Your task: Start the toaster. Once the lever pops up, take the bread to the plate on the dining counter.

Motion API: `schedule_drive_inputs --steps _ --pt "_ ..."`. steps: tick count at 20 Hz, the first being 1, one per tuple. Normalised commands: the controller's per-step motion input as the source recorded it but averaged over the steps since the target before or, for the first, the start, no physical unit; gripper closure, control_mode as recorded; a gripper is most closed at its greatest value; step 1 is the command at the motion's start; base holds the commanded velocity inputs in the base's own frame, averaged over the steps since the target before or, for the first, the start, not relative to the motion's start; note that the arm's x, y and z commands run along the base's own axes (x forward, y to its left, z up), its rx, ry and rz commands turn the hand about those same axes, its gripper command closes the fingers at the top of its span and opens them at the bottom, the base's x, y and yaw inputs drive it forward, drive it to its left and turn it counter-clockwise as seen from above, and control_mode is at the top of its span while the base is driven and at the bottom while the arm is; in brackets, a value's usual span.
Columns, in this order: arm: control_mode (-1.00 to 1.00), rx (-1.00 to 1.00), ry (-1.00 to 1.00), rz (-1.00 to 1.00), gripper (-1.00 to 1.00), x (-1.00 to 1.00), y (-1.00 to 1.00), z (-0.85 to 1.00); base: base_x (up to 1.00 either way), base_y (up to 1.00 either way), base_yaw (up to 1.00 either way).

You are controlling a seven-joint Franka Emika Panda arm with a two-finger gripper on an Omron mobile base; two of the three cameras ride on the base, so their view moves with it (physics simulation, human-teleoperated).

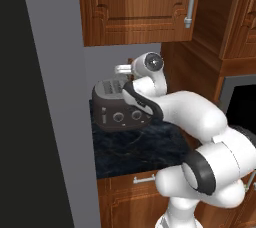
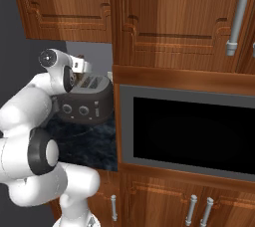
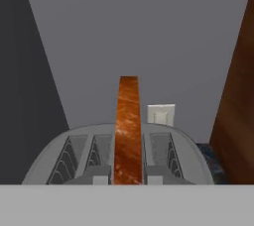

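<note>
A grey back wall [image 3: 134, 36] and reddish wood cabinets [image 1: 135, 7] close in a dark marbled table [image 1: 135, 147] in a narrow alcove. The hand [image 1: 121, 69] is held above the toaster [image 1: 120, 104], its fingers closed on the bread [image 3: 128, 131], which is seen edge-on as a tall brown strip standing upright between the fingertips. The slice appears lifted well up from the toaster top, with its lower end near the slots; whether it is fully clear cannot be told. The toasting step is judged finished, and the removal of the bread is in hand. A straight upward lift is called for next, then a carry to the plate. The long axis of the slice runs vertically, its thin crust edge facing the hand camera. A white wall outlet [image 3: 160, 115] is seen behind the toaster, and a dark oven window [image 2: 189, 131] lies alongside the alcove.
</note>
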Motion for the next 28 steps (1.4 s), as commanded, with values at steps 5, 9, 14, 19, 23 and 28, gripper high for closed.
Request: schedule_drive_inputs --steps 5,9,14,19,23,28 --pt "-1.0 0.0 0.0 0.02 1.0 -0.6 -0.22 0.01 0.0 0.0 0.0" --pt "-1.0 0.0 0.0 0.03 1.0 -0.66 -0.32 0.0 0.0 0.0 0.0" --pt "-1.0 0.0 0.01 0.03 1.0 -0.76 -0.22 0.08 0.0 0.0 0.0" --pt "-1.0 0.0 0.1 0.0 1.0 -0.87 0.0 0.13 0.0 0.0 0.0" --pt "-1.0 0.0 0.13 0.0 1.0 -0.91 -0.05 0.11 0.0 0.0 0.0" --pt "-1.0 0.0 0.11 0.0 1.0 -0.86 -0.32 0.05 0.0 0.0 0.0"
